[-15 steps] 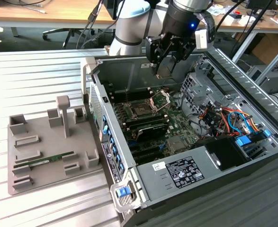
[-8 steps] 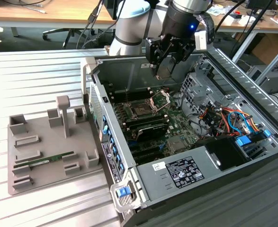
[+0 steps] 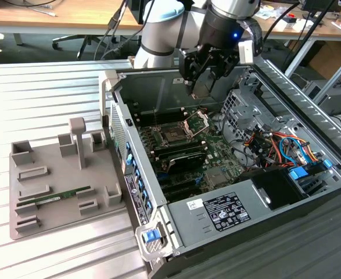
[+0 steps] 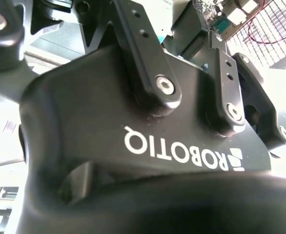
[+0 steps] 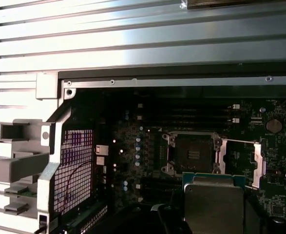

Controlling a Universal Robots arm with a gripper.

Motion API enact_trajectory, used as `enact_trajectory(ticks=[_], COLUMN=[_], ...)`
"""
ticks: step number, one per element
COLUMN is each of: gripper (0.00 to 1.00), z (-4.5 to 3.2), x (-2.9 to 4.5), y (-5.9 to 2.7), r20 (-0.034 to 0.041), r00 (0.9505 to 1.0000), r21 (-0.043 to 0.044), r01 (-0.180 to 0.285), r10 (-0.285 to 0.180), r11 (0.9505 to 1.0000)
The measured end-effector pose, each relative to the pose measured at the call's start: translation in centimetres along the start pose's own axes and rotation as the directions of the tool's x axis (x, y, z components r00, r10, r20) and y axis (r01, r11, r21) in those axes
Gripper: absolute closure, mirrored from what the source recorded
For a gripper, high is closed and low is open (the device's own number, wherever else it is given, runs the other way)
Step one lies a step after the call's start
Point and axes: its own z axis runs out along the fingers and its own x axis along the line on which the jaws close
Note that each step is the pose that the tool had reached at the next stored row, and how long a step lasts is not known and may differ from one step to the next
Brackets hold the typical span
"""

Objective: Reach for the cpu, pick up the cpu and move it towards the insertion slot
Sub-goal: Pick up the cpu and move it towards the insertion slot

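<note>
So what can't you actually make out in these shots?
- The cpu: the first wrist view's edge cuts off its lower part, hiding the grip on it.
- The gripper: in the exterior view its dark fingers merge with the case behind.
- The slot: too small in the exterior view to see its contacts.
- Second wrist view: the gripper's body hides what lies below it.

Even daylight in the exterior view, blown-out white glare behind the second wrist view, dim case interior

Black pincer (image 4: 201,39) body close up, linkage arms (image 4: 147,58) bolted
</note>
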Motion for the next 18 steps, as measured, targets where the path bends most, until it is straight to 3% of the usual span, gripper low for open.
enact_trajectory(ticks=[18], gripper=[0.45], z=[0.97], x=[-1.25], y=[0.37], r20=[-0.0002], r00=[1.0], r21=[0.001], r01=[0.0], r10=[0.0], r11=[1.0])
